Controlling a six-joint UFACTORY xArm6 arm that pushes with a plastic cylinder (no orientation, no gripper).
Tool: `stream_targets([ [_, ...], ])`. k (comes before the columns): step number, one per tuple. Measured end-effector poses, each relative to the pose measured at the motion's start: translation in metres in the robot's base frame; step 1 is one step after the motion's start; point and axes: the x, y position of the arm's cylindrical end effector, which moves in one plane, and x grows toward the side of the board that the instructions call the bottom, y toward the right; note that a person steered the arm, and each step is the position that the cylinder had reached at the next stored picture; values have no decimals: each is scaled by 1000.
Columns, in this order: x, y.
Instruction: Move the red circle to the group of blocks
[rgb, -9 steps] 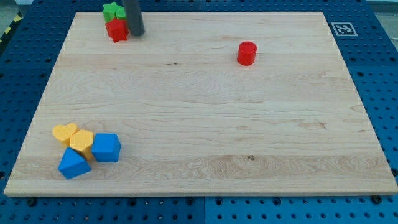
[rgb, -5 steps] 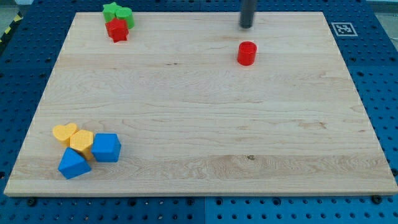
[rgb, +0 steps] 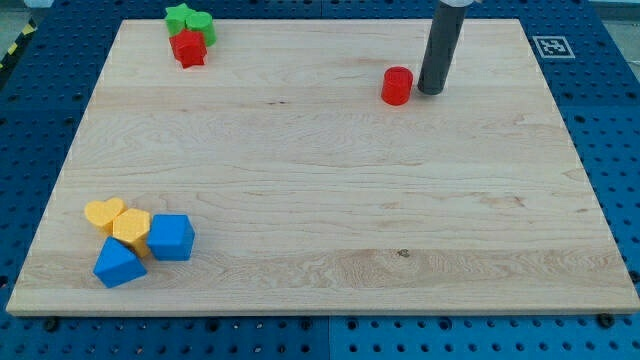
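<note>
The red circle (rgb: 397, 86), a short red cylinder, stands alone on the wooden board (rgb: 320, 200) in the upper right part of the view. My tip (rgb: 431, 91) is just to its right, a small gap apart. A group of blocks lies at the lower left: a yellow heart (rgb: 104, 212), a yellow hexagon (rgb: 131, 227), a blue cube (rgb: 171, 237) and a blue triangle-like block (rgb: 119, 263).
A second cluster sits at the top left edge: a red star (rgb: 187, 47) with two green blocks (rgb: 190, 19) behind it. A black-and-white marker tag (rgb: 549, 46) is at the board's top right corner. Blue pegboard surrounds the board.
My tip has moved from beside the red star at the top left across to the right side of the red circle. No block has moved.
</note>
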Motion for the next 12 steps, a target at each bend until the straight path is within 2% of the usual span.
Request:
stream_targets([
  [4, 5, -4],
  [7, 4, -71],
  [9, -9, -132],
  [12, -50, -140],
])
